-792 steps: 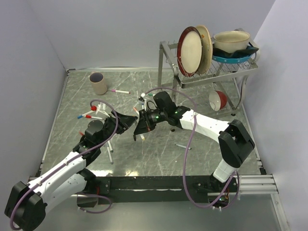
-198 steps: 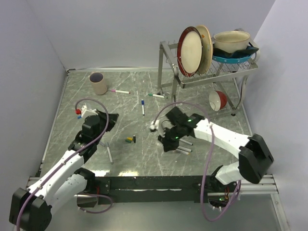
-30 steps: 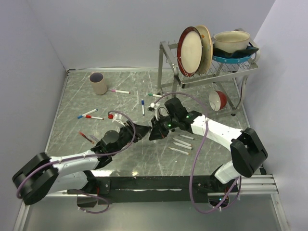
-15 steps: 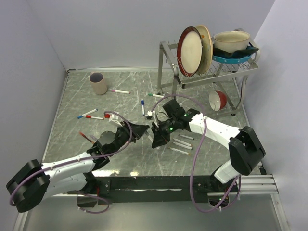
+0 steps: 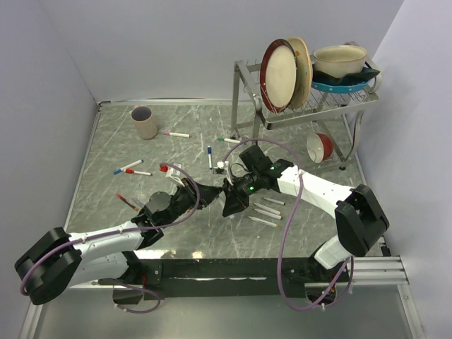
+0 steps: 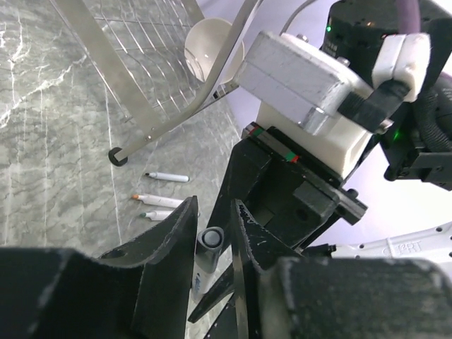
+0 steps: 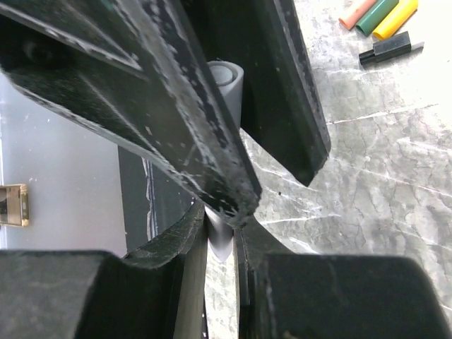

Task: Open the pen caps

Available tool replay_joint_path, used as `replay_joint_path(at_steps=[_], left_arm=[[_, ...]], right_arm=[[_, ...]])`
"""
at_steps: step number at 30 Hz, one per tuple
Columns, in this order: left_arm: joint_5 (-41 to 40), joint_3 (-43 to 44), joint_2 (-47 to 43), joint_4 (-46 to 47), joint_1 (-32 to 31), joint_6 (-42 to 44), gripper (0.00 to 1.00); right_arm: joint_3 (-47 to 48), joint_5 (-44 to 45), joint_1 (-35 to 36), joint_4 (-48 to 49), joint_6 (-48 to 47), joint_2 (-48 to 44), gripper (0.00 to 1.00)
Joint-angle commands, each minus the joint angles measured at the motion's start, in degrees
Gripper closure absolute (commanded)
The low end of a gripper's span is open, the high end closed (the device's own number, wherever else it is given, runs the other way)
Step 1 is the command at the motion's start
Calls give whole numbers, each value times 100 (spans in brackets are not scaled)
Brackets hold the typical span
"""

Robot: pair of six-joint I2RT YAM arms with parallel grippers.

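Left gripper: your left gripper (image 6: 214, 212) is at mid-table, pointing right. Its two fingers (image 6: 180, 236) stand close on either side of the end of a grey pen (image 7: 226, 78). You cannot tell from these views whether the pads are pressing on it.
Right gripper: your right gripper (image 7: 220, 227) faces the left one and is clenched on the same pen, lower along its length. The pen runs straight out from between its fingers into the left gripper's jaws.
Held pen: it is off the table (image 5: 106, 155), bridging the two grippers. Its round grey end faces the left wrist camera.
Loose pen caps: an orange cap (image 7: 355, 11), a green cap (image 7: 378, 14) and a yellow cap (image 7: 397, 15) lie side by side on the table. A black cap (image 7: 392, 48) lies just beside them. You see them only from the right wrist, past the left fingers; overhead the arms hide them.
Capped pens, far: a pink-capped pen (image 5: 174, 133) lies near the cup (image 5: 145, 122). A green-capped pen (image 5: 228, 140) lies by the dish rack (image 5: 296, 106) leg, and a blue-capped pen (image 5: 210, 156) lies just far of the grippers.
Capped pens, left: a blue-capped and red-capped pair (image 5: 131, 169) lies well to the left.
Bare barrels: four uncapped pens (image 5: 266, 210) lie together just right of the grippers.
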Motion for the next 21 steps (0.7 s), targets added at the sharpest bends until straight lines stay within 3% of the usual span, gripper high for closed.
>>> replay_joint_path(at_steps=[1, 5, 6, 8, 12, 17, 21], left_arm=[[165, 198, 64, 307, -18, 230, 70], [165, 154, 47, 325, -18, 230, 74], [173, 163, 38, 290, -18, 222, 78], [25, 224, -58, -7, -18, 213, 99], [-738, 225, -690, -745, -18, 187, 99], [-3195, 58, -2421, -2675, 8, -253, 99], [-4062, 172, -3274, -3795, 96, -393, 99]], right_arm=[[199, -112, -57, 169, 69, -67, 100], [182, -121, -109, 186, 87, -58, 100], [182, -129, -101, 186, 70, -58, 100], [191, -129, -101, 117, 17, -41, 100], [383, -103, -75, -410, -543, 144, 100], [533, 177, 162, -1104, -1160, 399, 100], [569, 704, 575, -1422, -1398, 548, 100]])
